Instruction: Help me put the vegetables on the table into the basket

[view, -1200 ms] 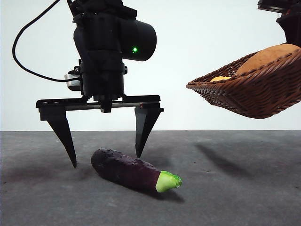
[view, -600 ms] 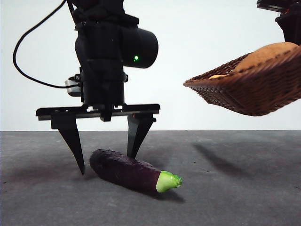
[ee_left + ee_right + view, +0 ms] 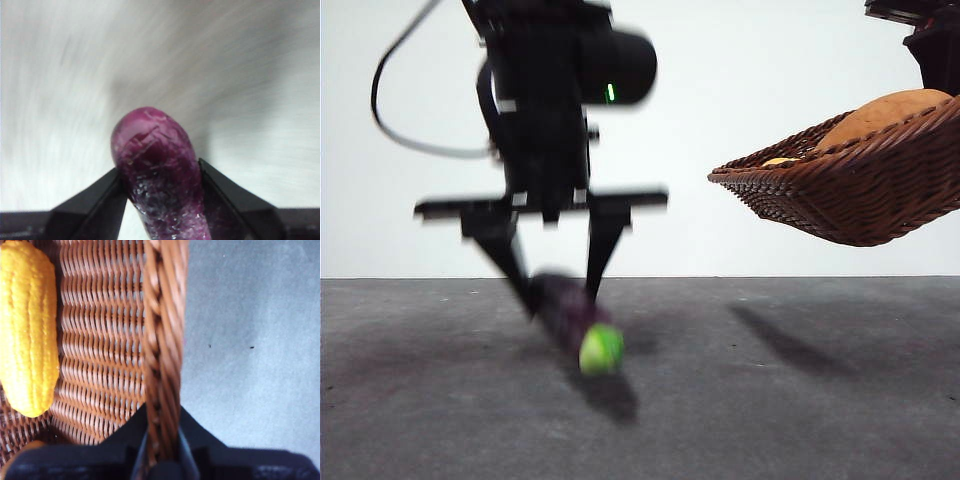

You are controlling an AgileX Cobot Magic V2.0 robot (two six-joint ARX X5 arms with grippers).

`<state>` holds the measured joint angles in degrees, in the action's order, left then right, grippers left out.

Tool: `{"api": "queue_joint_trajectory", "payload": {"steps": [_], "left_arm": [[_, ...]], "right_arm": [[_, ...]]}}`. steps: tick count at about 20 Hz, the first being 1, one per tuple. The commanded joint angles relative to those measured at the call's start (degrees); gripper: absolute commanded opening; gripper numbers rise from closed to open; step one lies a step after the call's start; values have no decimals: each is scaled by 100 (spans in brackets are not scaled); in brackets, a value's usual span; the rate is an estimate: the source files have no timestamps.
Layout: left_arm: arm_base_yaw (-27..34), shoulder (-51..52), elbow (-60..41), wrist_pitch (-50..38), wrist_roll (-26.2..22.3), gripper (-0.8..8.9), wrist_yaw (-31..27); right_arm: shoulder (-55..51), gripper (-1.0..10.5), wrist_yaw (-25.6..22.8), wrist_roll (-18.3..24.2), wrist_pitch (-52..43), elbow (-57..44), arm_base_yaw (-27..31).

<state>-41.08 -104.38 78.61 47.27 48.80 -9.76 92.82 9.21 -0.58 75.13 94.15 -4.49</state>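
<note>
Between left gripper (image 3: 160,187) jaws, eggplant (image 3: 157,165).

Three toy vegetables in all: one purple eggplant (image 3: 570,315), one yellow corn cob (image 3: 27,327) and one orange-brown potato (image 3: 885,115). One woven wicker basket (image 3: 840,195). Two of the vegetables, the corn cob and the potato, lie in that basket; one, the eggplant, is outside it. Two grippers: one left gripper (image 3: 557,290), one right gripper (image 3: 162,440).
</note>
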Motion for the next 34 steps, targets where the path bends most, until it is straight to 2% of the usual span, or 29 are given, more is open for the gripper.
{"api": "queue_joint_trajectory", "payload": {"steps": [1, 3, 5, 7, 10, 14, 17, 19, 20, 22, 24, 28, 31, 32, 33, 34], "left_arm": [[42, 680, -42, -284, -1528, -12, -31], [39, 1425, -42, -468, -2050, -12, 17], [9, 2144, -42, -680, -2245, -12, 717], [-11, 2643, -42, -1130, -2065, -12, 1746], [-9, 2800, -42, -1878, -1552, -12, 2645], [-9, 2583, -42, -1991, -1250, -12, 2400], [4, 2236, -42, -2028, -1106, -12, 2417], [81, 2044, -42, -2186, -999, -1, 2743], [81, 1947, -42, -2258, -927, 36, 2820], [81, 1805, -42, -2293, -758, 253, 2815], [81, 1759, -42, -2323, -708, 387, 2774], [96, 1768, -42, -2732, -468, 391, 2771], [212, 1895, -42, -2776, -479, 359, 2774], [229, 2031, -42, -2680, -758, 240, 2776], [227, 2243, -42, -2498, -1252, 46, 2782], [227, 2522, -42, -2208, -1847, -7, 2798]], "right_arm": [[-39, -8, 68, 20, -28, -35, -9], [-39, -8, 68, -4, -7, -35, -94], [-39, -8, 79, -37, -13, -35, -208], [-39, -8, 90, -79, -13, -35, -463], [-39, -8, 442, -85, -20, -35, -844], [-39, -7, 1104, -87, -103, -35, -1266], [-39, -8, 1204, -94, -140, -35, -1497], [-39, -7, 1207, -98, -140, -35, -1620], [-39, -7, 1204, -101, -138, -35, -1666], [-39, -7, 1211, -114, -136, -35, -1735], [-39, -7, 1235, -140, -140, -35, -1738], [-39, -8, 1224, -177, -142, -35, -1735], [-39, -8, 1117, -177, -212, -35, -1722], [-31, -8, 1064, -177, -293, -35, -1711], [-11, -8, 1086, -177, -387, -37, -1626], [31, -8, 1093, -181, -466, -37, -1491]]}}
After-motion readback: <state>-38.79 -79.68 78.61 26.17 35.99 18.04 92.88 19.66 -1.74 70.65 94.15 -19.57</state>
